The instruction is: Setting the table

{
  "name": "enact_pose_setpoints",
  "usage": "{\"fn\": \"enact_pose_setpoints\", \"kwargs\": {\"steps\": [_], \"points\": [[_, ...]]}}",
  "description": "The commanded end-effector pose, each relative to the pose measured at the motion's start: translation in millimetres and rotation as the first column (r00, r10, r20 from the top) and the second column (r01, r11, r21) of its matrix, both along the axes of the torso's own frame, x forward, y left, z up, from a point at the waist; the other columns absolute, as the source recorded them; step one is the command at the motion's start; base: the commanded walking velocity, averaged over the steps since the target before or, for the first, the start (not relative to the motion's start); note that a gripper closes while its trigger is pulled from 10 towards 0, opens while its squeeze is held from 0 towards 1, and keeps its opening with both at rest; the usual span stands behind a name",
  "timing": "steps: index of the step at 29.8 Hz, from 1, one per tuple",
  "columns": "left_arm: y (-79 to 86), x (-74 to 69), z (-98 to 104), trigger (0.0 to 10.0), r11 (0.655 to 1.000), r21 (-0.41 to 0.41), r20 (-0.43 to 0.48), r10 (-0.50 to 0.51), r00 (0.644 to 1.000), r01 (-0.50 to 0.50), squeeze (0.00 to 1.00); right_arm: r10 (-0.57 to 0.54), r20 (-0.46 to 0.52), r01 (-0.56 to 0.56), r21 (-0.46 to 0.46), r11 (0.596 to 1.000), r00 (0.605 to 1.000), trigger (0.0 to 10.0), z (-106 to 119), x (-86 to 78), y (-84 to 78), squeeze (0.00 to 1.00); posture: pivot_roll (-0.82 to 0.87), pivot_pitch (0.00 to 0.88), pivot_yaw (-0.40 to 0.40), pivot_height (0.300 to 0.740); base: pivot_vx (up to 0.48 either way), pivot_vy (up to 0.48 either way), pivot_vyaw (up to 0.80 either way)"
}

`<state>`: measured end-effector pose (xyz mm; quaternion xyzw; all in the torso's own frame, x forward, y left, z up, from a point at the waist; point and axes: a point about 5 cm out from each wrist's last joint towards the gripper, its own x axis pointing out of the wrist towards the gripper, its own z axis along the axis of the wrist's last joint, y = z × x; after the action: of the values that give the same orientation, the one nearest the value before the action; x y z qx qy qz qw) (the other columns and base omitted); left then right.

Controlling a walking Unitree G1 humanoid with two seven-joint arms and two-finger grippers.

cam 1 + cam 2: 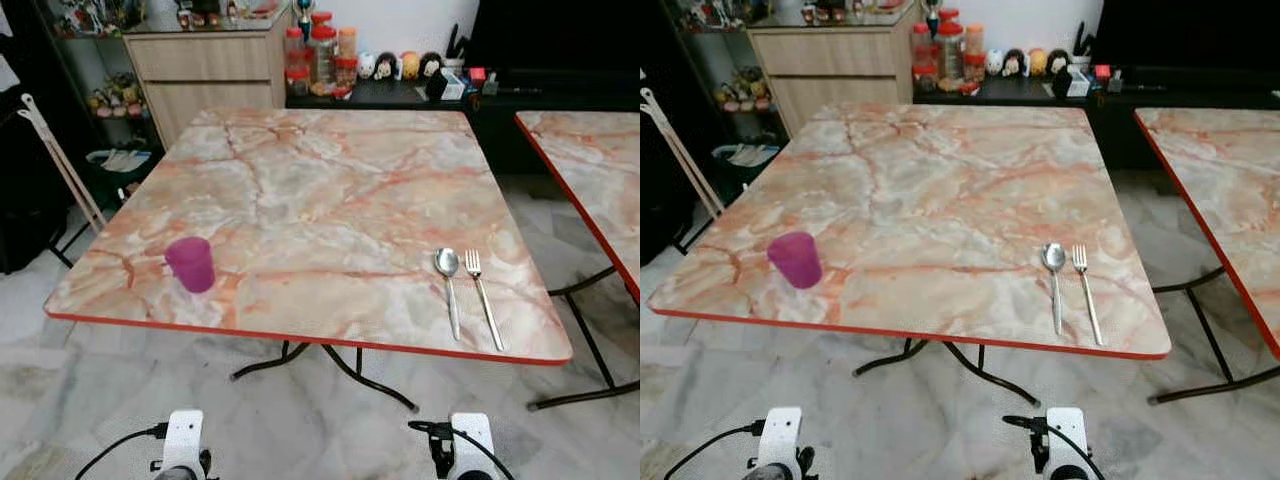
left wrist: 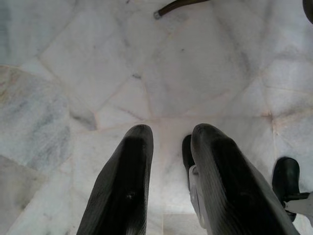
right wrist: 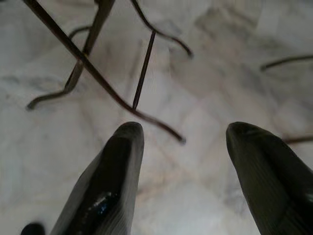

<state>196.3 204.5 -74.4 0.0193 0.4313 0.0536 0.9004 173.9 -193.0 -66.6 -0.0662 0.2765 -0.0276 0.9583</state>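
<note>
While both arms hang low below the table's near edge, nothing on the tabletop is touched.

Left gripper (image 2: 168,147): points down at the pale marble floor (image 2: 195,73); its two black fingers stand a little apart with a narrow gap, holding nothing.

Right gripper (image 3: 183,142): also aimed at the floor, fingers spread wide and empty; the table's dark metal legs (image 3: 98,78) cross the view beyond the fingertips.

Table (image 1: 330,160): square top in orange-veined marble pattern with a red rim, straight ahead of and above both grippers.

Purple cup (image 1: 190,264): upright near the front left corner of the table, close to the near edge, well apart from the left gripper hanging below.

Spoon (image 1: 448,282): lies near the front right corner, bowl away from the robot, handle toward the near edge.

Fork (image 1: 482,295): just beside the spoon on its right, parallel to it, tines away from the robot; both are well apart from the cup.

Second table (image 1: 590,170): same pattern, off to the right.

Wooden cabinet (image 1: 210,70): beyond the far left corner.

Red-lidded jars (image 1: 320,55): on a dark low shelf behind the table, with small figurines (image 1: 400,65) next to them.
</note>
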Motion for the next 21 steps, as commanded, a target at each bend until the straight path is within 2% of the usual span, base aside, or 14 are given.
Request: {"fn": "enact_pose_setpoints", "kwargs": {"steps": [1,2,4,7,9,12,16,21], "points": [[2.4,-1.1,0,10.0,1.000,0.008,-0.007,0.002,1.000,-0.002,0.00,0.012,0.049,-0.010,-0.028,1.000,0.999,10.0,5,2.0,-3.4,0.00,-0.07,0.000,0.016,0.740,0.000,0.000,0.00],[2.4,-1.1,0,10.0,1.000,0.008,-0.007,0.002,1.000,-0.002,0.00,0.012,0.049,-0.010,-0.028,1.000,0.999,10.0,5,2.0,-3.4,0.00,-0.07,0.000,0.016,0.740,0.000,0.000,0.00],[1.7,-0.2,0,10.0,1.000,0.005,-0.004,0.006,1.000,-0.006,0.00,0.048,0.126,-0.038,-0.077,0.996,0.991,10.0,12,-3.1,-5.8,0.00,-0.09,0.000,0.015,0.740,0.000,0.000,0.00],[1.1,0.3,0,10.0,1.000,0.003,-0.003,0.010,1.000,-0.010,0.00,0.060,0.170,-0.041,-0.113,0.993,0.984,10.0,18,-3.3,-6.9,0.00,-0.10,0.000,0.017,0.740,0.000,0.000,0.00],[-0.4,1.7,1,10.0,1.000,0.002,-0.001,0.008,1.000,-0.008,0.00,0.080,0.239,-0.047,-0.139,0.989,0.968,10.0,28,1.2,-6.7,0.00,-0.12,0.000,0.022,0.740,0.000,0.000,0.00],[-1.2,2.1,1,10.0,1.000,0.001,0.000,0.006,1.000,-0.006,0.00,0.080,0.260,-0.044,-0.142,0.989,0.962,10.0,31,2.3,-7.3,0.00,-0.12,0.000,0.022,0.740,0.000,0.000,0.00],[-9.6,3.8,0,10.0,1.000,-0.004,-0.001,-0.022,1.000,0.022,0.00,0.161,0.373,-0.097,-0.183,0.978,0.914,10.0,56,13.4,0.9,0.00,-0.14,0.000,0.015,0.740,0.000,0.000,0.00],[-11.7,3.8,0,10.0,1.000,-0.009,-0.001,-0.022,1.000,0.022,0.00,0.183,0.435,-0.102,-0.202,0.974,0.882,10.0,74,20.3,6.2,0.00,-0.15,0.000,0.007,0.740,0.000,0.000,0.00]]}}
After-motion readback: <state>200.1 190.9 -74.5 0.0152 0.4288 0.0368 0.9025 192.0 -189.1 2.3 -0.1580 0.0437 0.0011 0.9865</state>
